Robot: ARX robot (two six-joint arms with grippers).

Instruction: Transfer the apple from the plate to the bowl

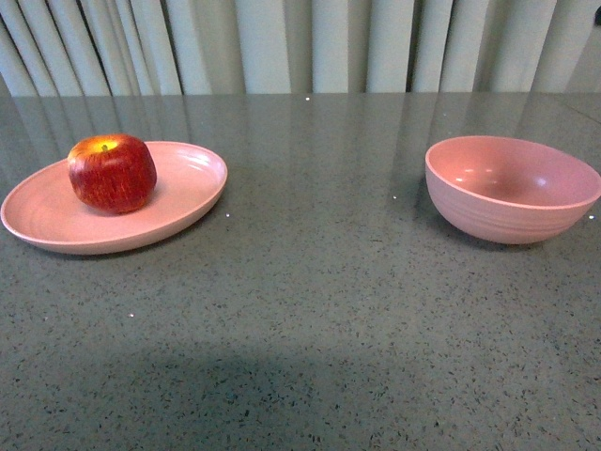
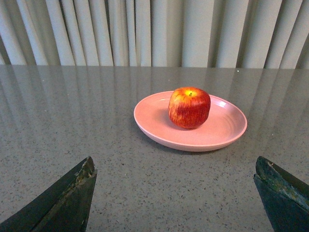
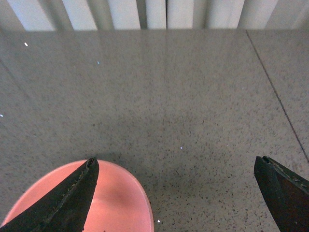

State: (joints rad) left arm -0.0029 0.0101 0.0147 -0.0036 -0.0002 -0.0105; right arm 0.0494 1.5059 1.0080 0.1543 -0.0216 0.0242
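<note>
The red apple point(image 1: 112, 172) with a yellow stem patch sits on the shallow pale pink plate point(image 1: 183, 202) at the left of the table. The deep pale pink bowl point(image 1: 514, 187) stands empty at the right. Neither gripper shows in the front view. In the left wrist view the apple point(image 2: 189, 107) rests on the plate point(image 2: 227, 130) some way ahead of my open, empty left gripper point(image 2: 175, 166). In the right wrist view my open, empty right gripper point(image 3: 175, 166) is above the table, with part of the bowl point(image 3: 118, 198) under one finger point(image 3: 72, 198).
The grey speckled tabletop point(image 1: 310, 310) stretches between plate and bowl. Pale curtains point(image 1: 300, 42) hang behind the table's far edge. A thin seam line point(image 3: 277, 92) runs across the tabletop in the right wrist view.
</note>
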